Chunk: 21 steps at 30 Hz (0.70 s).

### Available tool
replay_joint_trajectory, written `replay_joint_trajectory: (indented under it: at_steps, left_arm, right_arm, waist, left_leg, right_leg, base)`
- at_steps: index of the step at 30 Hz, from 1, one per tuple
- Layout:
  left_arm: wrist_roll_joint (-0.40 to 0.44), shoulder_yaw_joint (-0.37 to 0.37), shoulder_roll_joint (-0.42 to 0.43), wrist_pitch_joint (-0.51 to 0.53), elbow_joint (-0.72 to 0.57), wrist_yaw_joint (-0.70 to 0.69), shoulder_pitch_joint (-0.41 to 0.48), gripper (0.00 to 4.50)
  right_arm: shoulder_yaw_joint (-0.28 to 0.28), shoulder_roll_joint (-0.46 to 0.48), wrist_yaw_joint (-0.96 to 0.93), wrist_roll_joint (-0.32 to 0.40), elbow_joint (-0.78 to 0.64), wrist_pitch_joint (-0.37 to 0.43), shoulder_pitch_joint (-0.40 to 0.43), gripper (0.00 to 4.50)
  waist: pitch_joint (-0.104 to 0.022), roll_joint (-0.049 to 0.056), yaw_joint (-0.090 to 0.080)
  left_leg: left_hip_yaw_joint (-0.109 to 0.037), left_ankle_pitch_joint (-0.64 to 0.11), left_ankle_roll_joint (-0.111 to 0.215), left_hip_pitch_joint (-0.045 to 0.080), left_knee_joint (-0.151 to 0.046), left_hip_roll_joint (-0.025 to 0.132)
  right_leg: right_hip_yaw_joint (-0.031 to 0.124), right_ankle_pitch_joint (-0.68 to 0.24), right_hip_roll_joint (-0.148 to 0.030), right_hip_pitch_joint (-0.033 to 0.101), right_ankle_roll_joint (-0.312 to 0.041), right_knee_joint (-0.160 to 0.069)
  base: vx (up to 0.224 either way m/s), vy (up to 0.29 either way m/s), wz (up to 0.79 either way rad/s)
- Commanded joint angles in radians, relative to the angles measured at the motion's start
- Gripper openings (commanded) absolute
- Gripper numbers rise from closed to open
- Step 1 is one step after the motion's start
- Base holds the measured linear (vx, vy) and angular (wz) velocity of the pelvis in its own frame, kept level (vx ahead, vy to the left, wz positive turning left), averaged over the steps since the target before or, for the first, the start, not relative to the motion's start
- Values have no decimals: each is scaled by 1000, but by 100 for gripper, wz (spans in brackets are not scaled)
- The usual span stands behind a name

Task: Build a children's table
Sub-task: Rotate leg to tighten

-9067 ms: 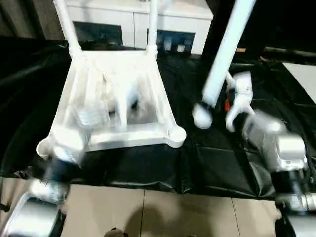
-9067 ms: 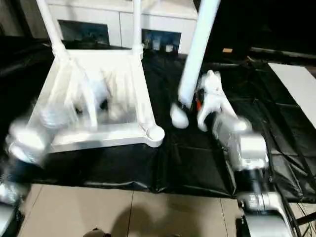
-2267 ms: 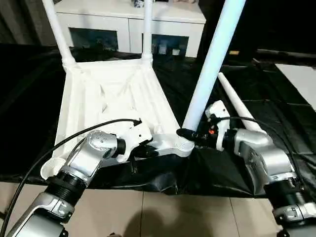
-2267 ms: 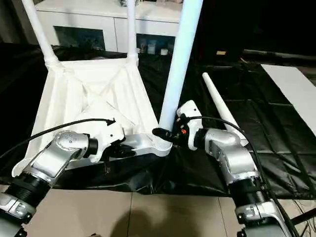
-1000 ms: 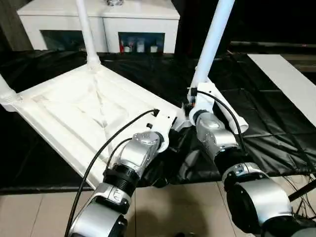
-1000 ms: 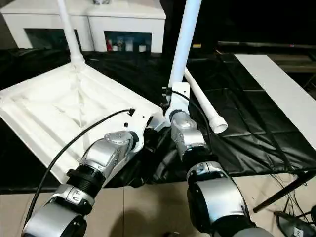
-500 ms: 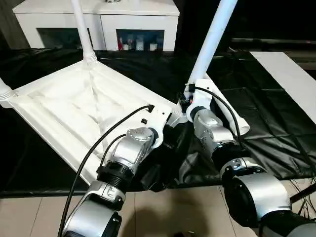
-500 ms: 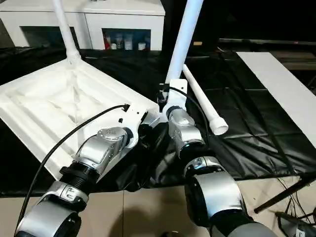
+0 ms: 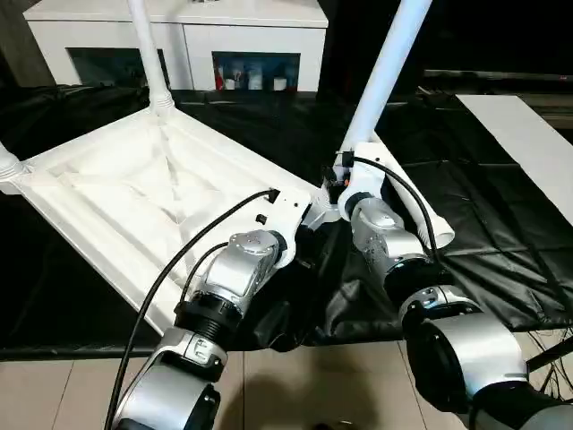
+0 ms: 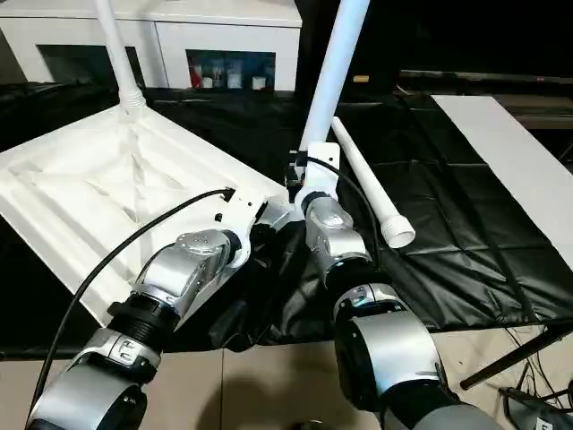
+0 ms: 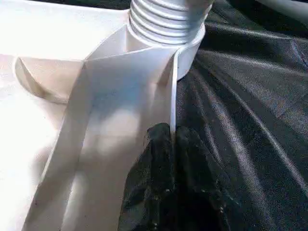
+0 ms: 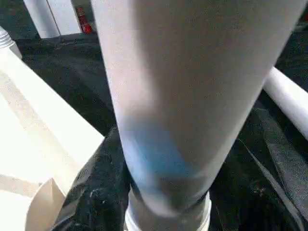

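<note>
Tabletop (image 9: 134, 202) upside-down on black sheet (image 9: 501, 242), left gripper (image 11: 171, 144) pinching its edge rib to steady it, right gripper (image 9: 345, 179) clamping the leg (image 9: 380, 76) upright in the corner socket (image 11: 166, 29).

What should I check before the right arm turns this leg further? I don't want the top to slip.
1. Left pincer shut on the tabletop rim: ok.
2. Right pincer around the third leg: ok.
3. Third leg standing in the near corner socket, threads still showing: not ok, not fully seated.
4. Two far legs upright in sockets: ok.
5. Fourth leg lying on the black sheet, apart from the work: ok.
</note>
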Motion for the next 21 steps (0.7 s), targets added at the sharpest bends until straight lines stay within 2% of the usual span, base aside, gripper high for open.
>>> replay_joint_trajectory:
  at_steps: [1, 8, 9, 10, 11, 12, 13, 14, 15, 16, 18, 20, 21]
  left_arm:
    - [-2, 34, 20, -59, -31, 18, -13, 0]
    - [-3, 34, 21, -59, -31, 17, -12, 0]
    - [-2, -42, 177, -111, -125, -215, 39, 0]
    - [0, -98, 292, -150, -194, -389, 77, 0]
    - [2, -135, 366, -175, -238, -500, 100, 0]
    - [3, -156, 407, -190, -261, -563, 112, 0]
    - [3, -155, 406, -189, -260, -562, 109, 0]
    - [3, -155, 406, -189, -260, -562, 109, 0]
    - [3, -154, 406, -189, -259, -561, 107, 0]
    - [4, -154, 406, -190, -258, -560, 107, 0]
    - [4, -153, 405, -191, -256, -560, 106, 0]
    - [2, -152, 408, -192, -258, -563, 107, 0]
    - [-5, -157, 420, -200, -264, -571, 110, 0]
  right_arm:
    - [-6, 10, -2, -5, 101, 61, 58, 186]
    - [-10, 9, 2, -6, 108, 59, 54, 186]
    - [65, -82, 268, -34, 41, 144, 72, 186]
    - [124, -150, 463, -54, -15, 210, 88, 186]
    - [163, -193, 588, -67, -51, 252, 99, 186]
    - [186, -216, 658, -74, -73, 275, 105, 186]
    - [184, -215, 658, -73, -69, 271, 101, 186]
    - [184, -215, 658, -73, -69, 271, 101, 186]
    - [184, -215, 658, -74, -67, 270, 98, 186]
    - [183, -214, 658, -73, -66, 270, 98, 186]
    - [182, -214, 658, -73, -66, 269, 97, 186]
    - [184, -215, 662, -74, -67, 268, 98, 186]
    - [191, -222, 679, -71, -89, 280, 106, 186]
  waist:
    - [-53, -6, 4]
    - [-55, -7, 5]
    - [-55, -9, 4]
    - [-62, 8, 5]
    - [-62, 8, 5]
    - [-64, 15, -9]
    - [-57, 25, -7]
    - [-58, 25, -4]
    - [-57, 22, -2]
    - [-58, 19, 6]
    - [-58, 17, 11]
    - [-62, 18, 10]
    - [-62, 16, 8]
  left_leg:
    - [-3, -202, 59, -27, -80, 26]
    - [-3, -187, 61, -29, -80, 26]
    - [-2, -185, 62, -29, -79, 26]
    - [-20, -181, 91, -49, -86, 32]
    - [-20, -181, 91, -49, -86, 32]
    - [-22, -132, 108, -55, -80, 41]
    - [-2, -120, 107, -18, -67, 42]
    - [5, -118, 93, -11, -65, 42]
    - [7, -116, 82, -12, -66, 42]
    - [7, -98, 65, -21, -68, 42]
    - [6, -99, 45, -25, -72, 43]
    - [7, -89, 28, -19, -72, 43]
    - [7, -90, 28, -22, -72, 42]
  right_leg:
    - [50, -448, -46, 42, -126, -80]
    - [50, -435, -46, 42, -127, -79]
    - [51, -432, -46, 42, -128, -78]
    - [51, -367, -50, 70, -142, -67]
    - [51, -367, -50, 70, -142, -67]
    - [53, -255, -50, 69, -183, -48]
    - [60, -191, -42, 34, -260, -53]
    - [62, -181, -40, 31, -279, -52]
    - [64, -178, -39, 35, -290, -49]
    - [64, -182, -42, 48, -290, -43]
    - [65, -192, -41, 52, -281, -37]
    - [66, -153, -37, 50, -285, -32]
    - [68, -147, -36, 53, -286, -31]
  base:
    - [0, 0, 0]
    - [0, 0, 0]
    - [0, 0, 0]
    - [0, 0, 0]
    - [0, 0, 0]
    - [0, 0, 0]
    - [0, 0, 0]
    - [0, 0, 0]
    - [34, -41, 18]
    - [0, 0, 0]
    - [0, 0, 0]
    - [0, 0, 0]
    - [0, 0, 0]
